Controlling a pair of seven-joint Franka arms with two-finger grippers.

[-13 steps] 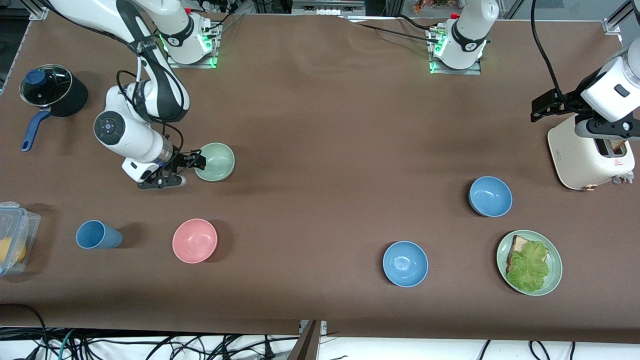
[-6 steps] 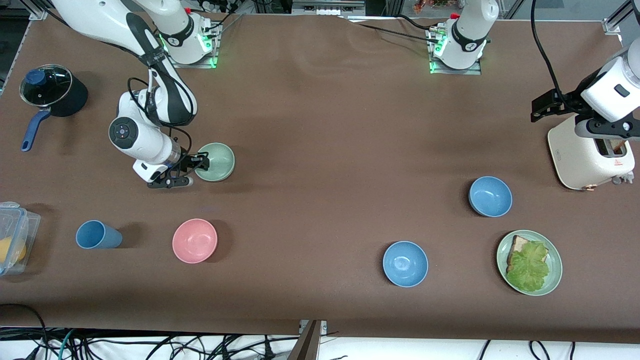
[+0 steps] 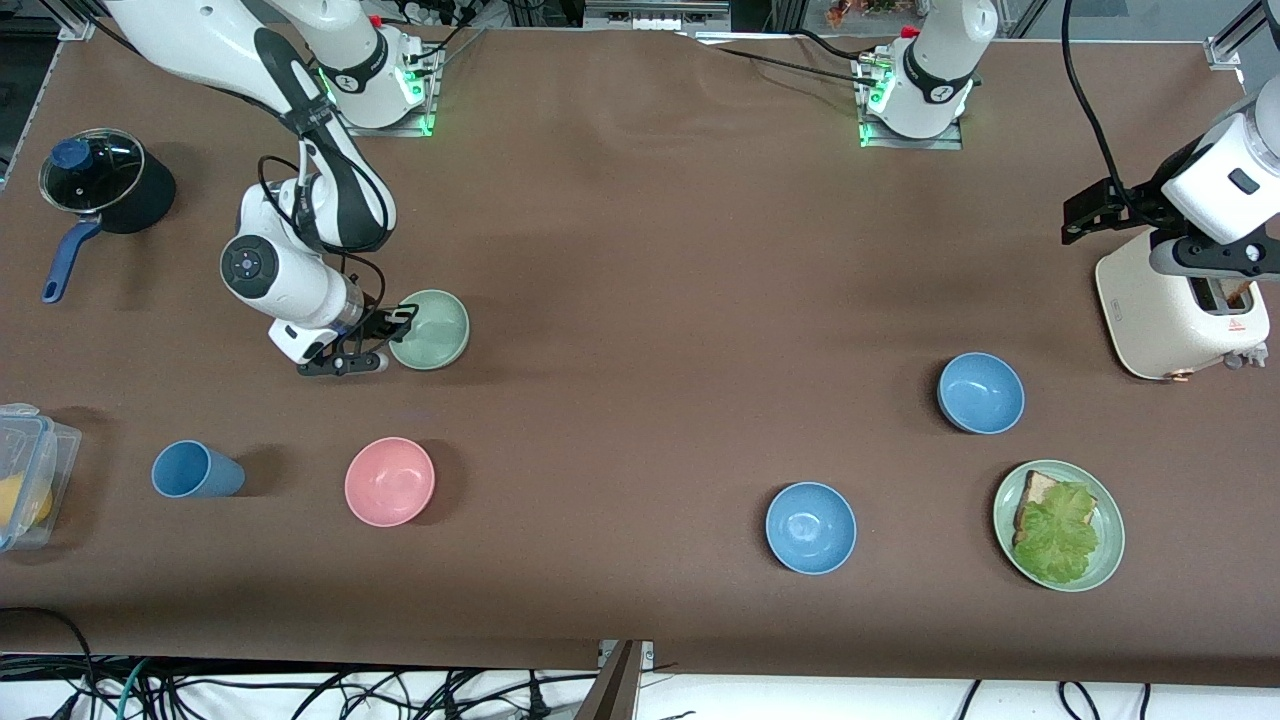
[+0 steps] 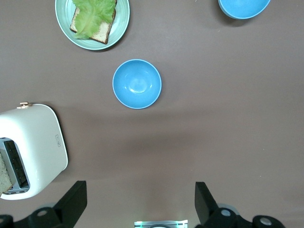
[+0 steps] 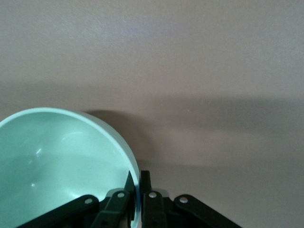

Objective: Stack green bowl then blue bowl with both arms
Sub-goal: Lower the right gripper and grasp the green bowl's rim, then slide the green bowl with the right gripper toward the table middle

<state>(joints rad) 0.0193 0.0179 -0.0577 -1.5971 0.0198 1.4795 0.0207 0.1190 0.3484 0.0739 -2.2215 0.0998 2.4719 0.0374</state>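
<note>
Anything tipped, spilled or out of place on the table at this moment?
Nothing stands out. The green bowl sits upright with the right gripper shut on its rim. Both blue bowls, the pink bowl and the cup stand upright. The left gripper waits open above the toaster.

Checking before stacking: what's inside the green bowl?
The green bowl looks empty; the right claw pinches its rim, one finger inside. The part under that finger is hidden.
</note>
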